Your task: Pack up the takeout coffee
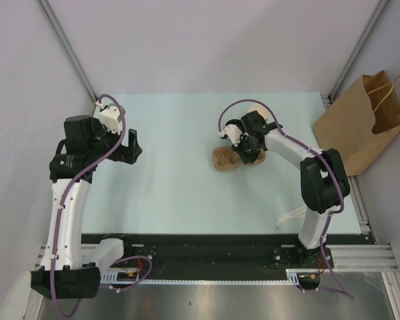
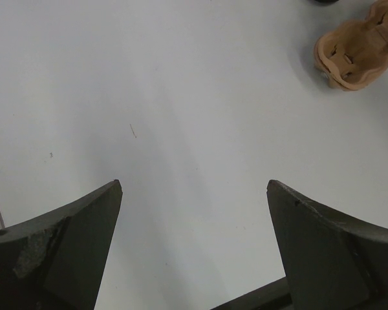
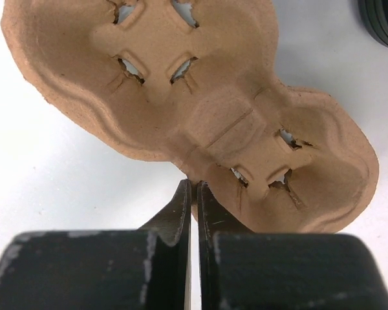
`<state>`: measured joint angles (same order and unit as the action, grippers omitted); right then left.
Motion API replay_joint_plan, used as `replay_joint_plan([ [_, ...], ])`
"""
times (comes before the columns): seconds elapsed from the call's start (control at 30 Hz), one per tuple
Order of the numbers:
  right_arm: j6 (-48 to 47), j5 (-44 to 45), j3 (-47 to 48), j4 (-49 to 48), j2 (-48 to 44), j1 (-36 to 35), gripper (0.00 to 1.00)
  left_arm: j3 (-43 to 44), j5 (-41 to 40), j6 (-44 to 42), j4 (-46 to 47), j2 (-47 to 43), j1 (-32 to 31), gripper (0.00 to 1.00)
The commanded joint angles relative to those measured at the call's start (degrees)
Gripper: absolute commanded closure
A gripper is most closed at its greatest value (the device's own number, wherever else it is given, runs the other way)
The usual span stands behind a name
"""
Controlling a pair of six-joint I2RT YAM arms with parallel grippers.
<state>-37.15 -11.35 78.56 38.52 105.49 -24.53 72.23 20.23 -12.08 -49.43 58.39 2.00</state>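
Right end effector (image 3: 194, 186) clenched, fingers pressed flat together with only a hairline between them. Tips sit at the near rim of the tray (image 3: 200, 123), right at its narrow waist; cannot tell whether the thin rim is pinched or only touched. Tray lies flat on the desk (image 1: 180, 193), right of centre in the top view, one well toward upper left of the wrist frame, the other toward lower right. Both wells show cross-cut openings, nothing seated in either. Lid (image 3: 383, 22), black, at upper right corner of the right wrist frame, apart from the tray. Cup (image 1: 259, 109) just above the right arm's wrist in the top view, near the desk's far edge, mostly hidden by arm and cable; only a pale sliver shows. Left end effector (image 2: 194, 194) released, fingers spread wide over bare desk at left of the top view, well apart from the tray. Bag (image 1: 360, 123), brown paper, lies off the desk's right edge, upper right of frame.
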Motion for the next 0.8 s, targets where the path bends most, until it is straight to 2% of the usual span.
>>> replay_joint_plan([
  [0.0, -0.3, -1.1, 1.7, -0.5, -4.5, 0.6, 1.0, 0.8, 1.0, -0.9, 0.5, -0.3, -0.2, 0.01],
  [0.2, -0.1, -1.2, 1.8, -0.9, -7.8, 0.3, 1.0, 0.5, -1.1, -0.6, 2.6, 0.2, -1.4, 0.01],
  [0.3, -0.1, -0.4, 1.8, -1.4, -9.0, 0.1, 1.0, 0.4, -2.5, -0.4, 3.3, 1.4, -4.6, 0.0],
  [0.53, 0.8, 4.2, 0.5, -4.0, -7.3, -1.0, 1.0, -1.0, -6.2, 2.6, 6.5, 3.5, -7.7, 0.0],
  [0.67, 0.5, 8.9, -2.6, -5.5, -7.3, -3.7, 1.0, -1.9, -2.9, 6.3, 5.8, 6.5, -7.7, 0.0],
  [0.77, 2.2, 7.7, -3.5, -6.4, -9.6, -4.6, 1.0, -5.8, 0.7, 10.1, 7.7, 6.6, -7.8, 0.0],
])
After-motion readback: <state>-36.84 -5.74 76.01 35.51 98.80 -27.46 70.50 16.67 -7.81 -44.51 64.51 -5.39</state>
